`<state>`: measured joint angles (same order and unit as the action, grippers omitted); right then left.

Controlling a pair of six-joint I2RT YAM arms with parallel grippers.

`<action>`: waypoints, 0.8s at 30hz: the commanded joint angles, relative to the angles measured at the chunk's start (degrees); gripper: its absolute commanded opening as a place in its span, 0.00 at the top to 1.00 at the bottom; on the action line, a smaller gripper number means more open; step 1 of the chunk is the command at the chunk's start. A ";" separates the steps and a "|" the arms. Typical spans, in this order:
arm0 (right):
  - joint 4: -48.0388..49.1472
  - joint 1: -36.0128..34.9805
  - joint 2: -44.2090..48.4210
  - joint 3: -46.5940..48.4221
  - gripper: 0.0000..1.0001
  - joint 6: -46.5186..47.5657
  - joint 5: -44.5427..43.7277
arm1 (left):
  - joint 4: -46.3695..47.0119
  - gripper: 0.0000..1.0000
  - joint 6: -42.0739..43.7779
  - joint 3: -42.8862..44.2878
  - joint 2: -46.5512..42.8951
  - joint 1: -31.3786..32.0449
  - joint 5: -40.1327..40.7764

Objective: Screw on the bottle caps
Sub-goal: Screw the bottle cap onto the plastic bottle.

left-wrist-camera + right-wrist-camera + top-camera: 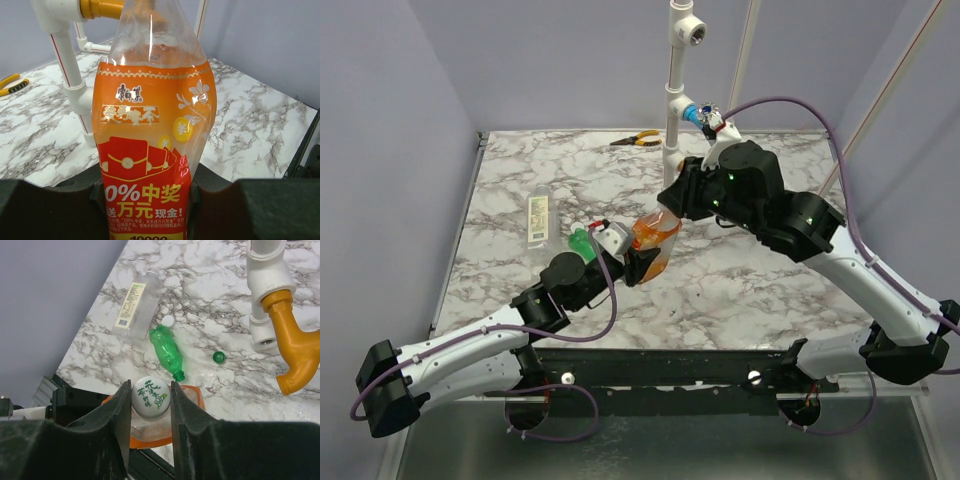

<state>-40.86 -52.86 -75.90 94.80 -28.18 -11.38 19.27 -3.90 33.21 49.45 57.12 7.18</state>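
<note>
My left gripper (pixel 147 210) is shut on the lower body of the wide orange bottle (pixel 155 140) and holds it tilted above the table (pixel 740 290). My right gripper (pixel 151 398) is shut on a white cap with green print (pixel 151 396) that sits on that bottle's neck. In the top view the two grippers meet at the orange bottle (pixel 655 240). The slim green bottle (pixel 167 351) lies open on its side. A dark green cap (pixel 218 357) lies loose to its right. A small white cap (pixel 168 321) lies by the clear labelled bottle (pixel 134 309).
The white pipe frame (pixel 677 90) stands just behind the grippers, with an orange tap (pixel 295 350) and a blue handle (pixel 693 113). Yellow-handled pliers (pixel 635 139) lie at the back. The green bottle (pixel 582 242) and clear bottle (pixel 539 218) lie left of the left gripper (pixel 635 262).
</note>
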 commanded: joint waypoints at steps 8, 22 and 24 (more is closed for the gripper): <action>-11.26 -1.26 -8.54 3.57 0.91 -5.13 -1.11 | 13.08 1.00 1.77 1.29 -0.34 0.45 2.14; -11.44 -2.09 -9.65 3.79 0.86 -6.48 -3.30 | 13.50 1.00 1.22 -0.50 -1.28 0.53 1.02; -11.17 -2.07 -9.30 3.39 0.84 -6.67 -3.38 | 14.44 1.00 0.72 -1.09 -1.34 0.53 0.57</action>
<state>-46.59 -53.84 -82.89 100.84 -33.06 -17.21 20.12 -3.57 31.38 50.22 57.01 11.75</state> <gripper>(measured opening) 0.314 0.398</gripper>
